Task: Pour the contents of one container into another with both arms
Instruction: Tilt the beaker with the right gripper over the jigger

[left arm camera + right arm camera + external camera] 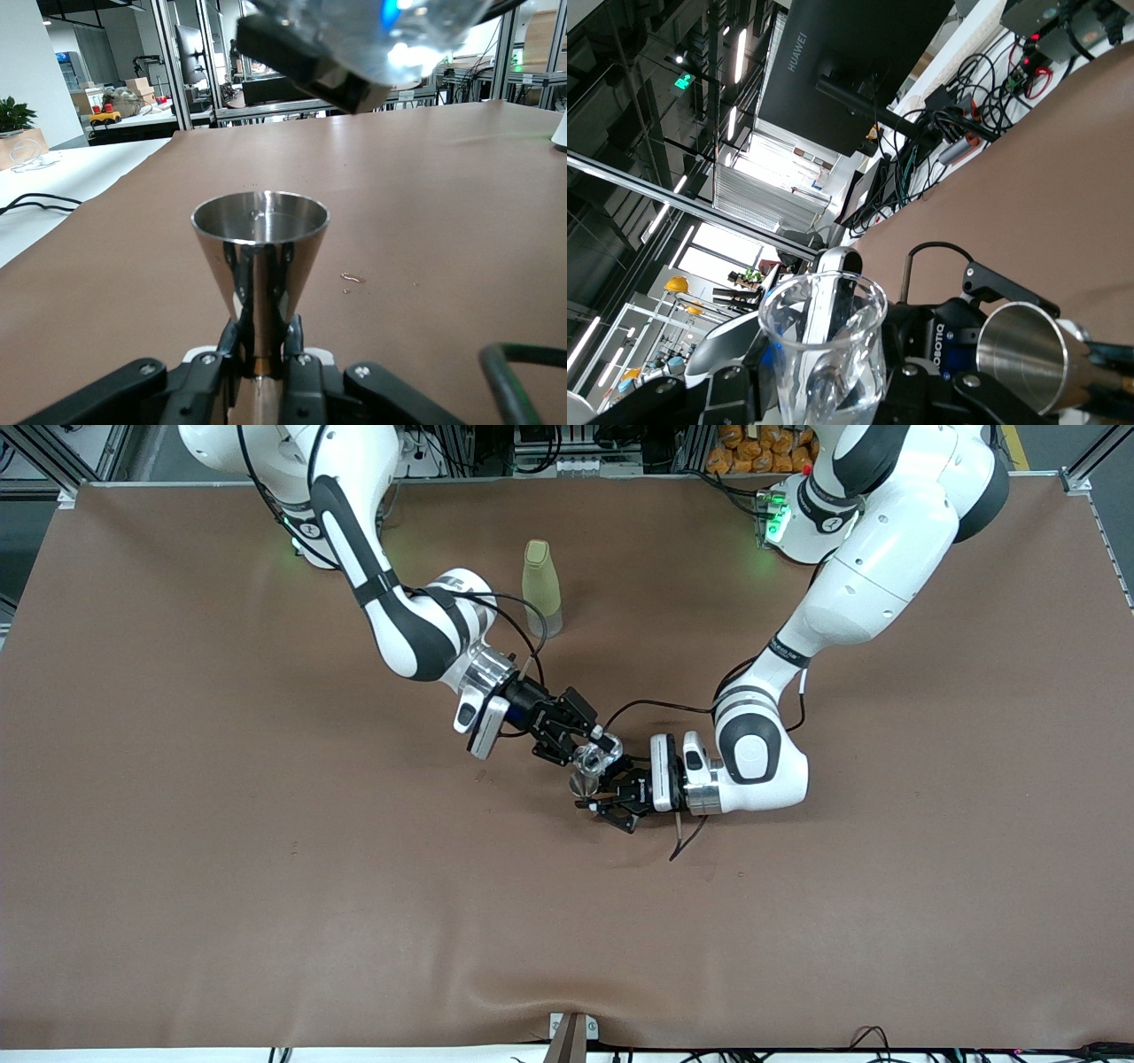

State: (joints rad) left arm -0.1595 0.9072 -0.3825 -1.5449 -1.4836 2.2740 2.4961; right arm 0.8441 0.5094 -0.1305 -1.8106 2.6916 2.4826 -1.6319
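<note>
In the front view, the small clear glass cup (599,757) hangs tipped over the middle of the table, with my right gripper (592,742) shut on it. Just under its mouth is the silver hourglass jigger (583,784), with my left gripper (609,795) shut on its narrow waist. The left wrist view shows the jigger (260,257) upright between the closed jaws of my left gripper (261,359), with the glass cup (372,31) tilted above it. In the right wrist view the glass cup (824,354) sits in my right gripper (824,403), beside the jigger (1023,354).
A tall pale yellow-green bottle (541,589) stands on the brown table (266,868), farther from the front camera than the grippers, toward the robots' bases. A loose dark cable (687,841) dangles under the left wrist.
</note>
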